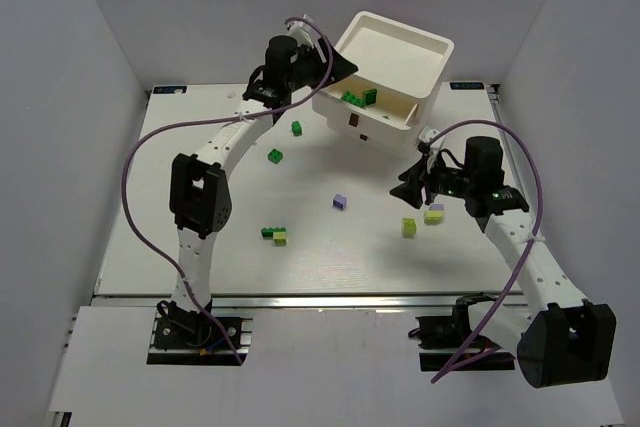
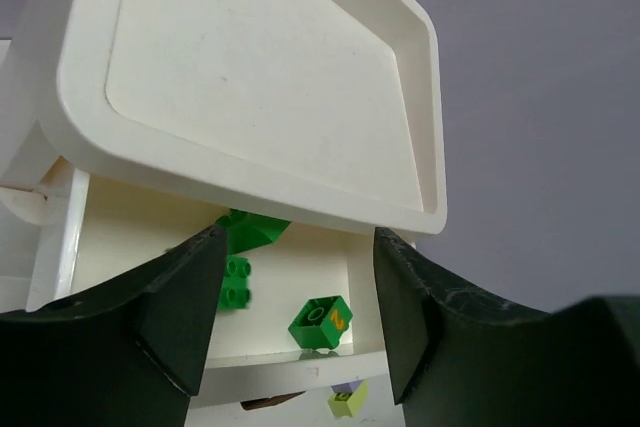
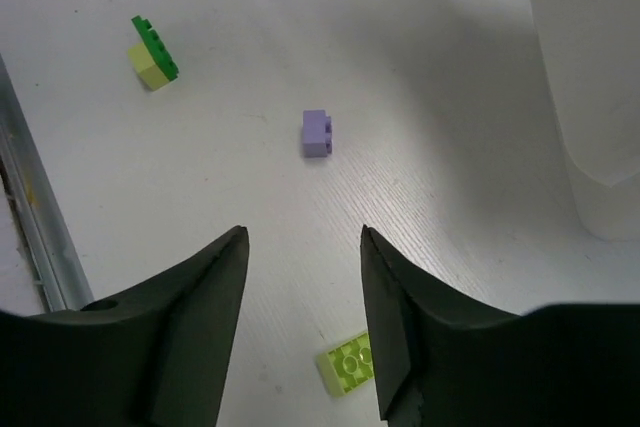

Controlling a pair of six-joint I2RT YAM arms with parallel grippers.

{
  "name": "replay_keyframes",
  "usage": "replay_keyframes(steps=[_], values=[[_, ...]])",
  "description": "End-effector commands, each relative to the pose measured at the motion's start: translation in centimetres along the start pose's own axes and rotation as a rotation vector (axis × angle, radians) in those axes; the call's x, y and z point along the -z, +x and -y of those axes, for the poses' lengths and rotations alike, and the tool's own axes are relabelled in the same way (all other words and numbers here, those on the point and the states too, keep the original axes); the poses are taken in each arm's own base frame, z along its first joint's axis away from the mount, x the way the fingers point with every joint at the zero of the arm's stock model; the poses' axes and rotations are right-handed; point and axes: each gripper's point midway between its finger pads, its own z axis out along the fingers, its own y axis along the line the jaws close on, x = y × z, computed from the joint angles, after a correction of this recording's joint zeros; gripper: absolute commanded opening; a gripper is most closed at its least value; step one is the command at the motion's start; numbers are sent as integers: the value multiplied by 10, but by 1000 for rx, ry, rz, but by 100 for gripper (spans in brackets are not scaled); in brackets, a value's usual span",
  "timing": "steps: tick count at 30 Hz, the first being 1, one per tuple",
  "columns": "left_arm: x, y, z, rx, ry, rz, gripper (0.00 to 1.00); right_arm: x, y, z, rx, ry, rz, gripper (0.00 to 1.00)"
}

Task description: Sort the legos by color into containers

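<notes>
The white drawer unit [image 1: 395, 47] stands at the back, tilted. Its top drawer [image 1: 385, 107] is open and holds dark green legos [image 1: 360, 97]. My left gripper [image 1: 343, 67] is open and empty at the drawer's left end. Between its fingers the left wrist view shows the drawer [image 2: 300, 362] with a green lego [image 2: 322, 322] and two more behind. My right gripper [image 1: 408, 185] is open and empty well above the table, over a lime lego [image 3: 350, 362]. A purple lego [image 3: 317, 134] lies ahead of it.
Loose on the table are two green legos [image 1: 297, 128] [image 1: 274, 156], a purple one [image 1: 340, 202], a green and lime pair [image 1: 273, 234] and lime ones [image 1: 409, 227] [image 1: 434, 214]. A brown handle [image 1: 355, 125] marks a lower drawer. The unit's wall [image 3: 590, 97] stands beyond my right gripper.
</notes>
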Motion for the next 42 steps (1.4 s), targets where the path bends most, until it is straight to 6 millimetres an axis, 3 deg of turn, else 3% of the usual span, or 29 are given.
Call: replay_keyframes(steps=[1, 4, 6, 8, 9, 10, 12, 13, 14, 15, 16, 17, 19, 20, 21, 22, 23, 24, 25, 26, 27, 28, 29, 31, 33, 34, 35, 37, 42], values=[[11, -30, 34, -39, 33, 61, 71, 1, -8, -15, 77, -86, 34, 57], [24, -47, 41, -57, 43, 83, 65, 1, -8, -25, 112, -134, 45, 57], [33, -40, 42, -65, 41, 63, 33, 0, -8, -31, 140, -161, 54, 54], [63, -49, 56, -129, 42, 72, 1, -1, -8, -40, 195, -185, 68, 47], [75, -46, 58, -165, 28, 62, 0, -5, -9, -48, 216, -208, 75, 43], [100, -33, 54, -234, -9, 33, 0, -7, -10, -45, 238, -184, 75, 35], [130, -20, 38, -287, -100, 35, 0, -14, -11, -43, 240, -165, 56, 29], [143, 19, 1, -305, -179, -43, 2, -23, -9, -48, 252, -165, 20, 27], [159, 30, -9, -322, -220, -58, 9, -33, -10, -43, 249, -159, -13, 27], [188, 22, -6, -365, -273, 0, 32, -42, -8, -40, 257, -124, -63, 26], [203, 32, -18, -403, -321, -20, 45, -59, -2, -46, 245, -147, -110, 29], [218, 58, -42, -402, -384, -68, 56, -71, -18, -51, 270, -143, -107, 33], [255, 53, -51, -452, -501, -25, 71, -94, -14, -39, 237, -80, -176, 42], [268, 63, -63, -460, -544, -40, 73, -109, -17, -54, 253, -109, -187, 45], [286, 53, -54, -487, -558, 16, 74, -119, -40, -54, 264, -97, -163, 49], [301, 48, -61, -515, -623, 50, 76, -139, -28, -47, 223, -77, -221, 50], [312, 43, -60, -523, -642, 90, 77, -152, -29, -55, 220, -92, -244, 52], [323, 51, -71, -525, -679, 102, 79, -163, -52, -60, 224, -89, -229, 54], [343, 35, -59, -552, -686, 214, 82, -186, -34, -59, 166, -101, -291, 58], [351, 45, -68, -562, -702, 218, 83, -199, -36, -69, 152, -120, -308, 61], [359, 43, -67, -566, -708, 253, 84, -208, -33, -69, 126, -107, -339, 64], [373, 34, -58, -572, -705, 333, 86, -232, -40, -68, 106, -96, -335, 68], [379, 36, -59, -574, -707, 349, 88, -243, -41, -66, 42, -69, -340, 79], [390, 37, -56, -580, -700, 384, 88, -276, -44, -60, 2, -26, -333, 89], [393, 39, -57, -580, -699, 390, 88, -295, -44, -54, -30, 1, -330, 89], [394, 38, -55, -582, -698, 390, 89, -312, -26, -53, -41, 2, -358, 89], [395, 38, -56, -583, -704, 390, 89, -321, -42, -49, -43, 15, -317, 89], [396, 38, -57, -599, -715, 380, 89, -342, -33, -39, -56, 58, -304, 89], [398, 38, -59, -613, -731, 371, 89, -365, -34, 4, -43, 254, -229, 89]])
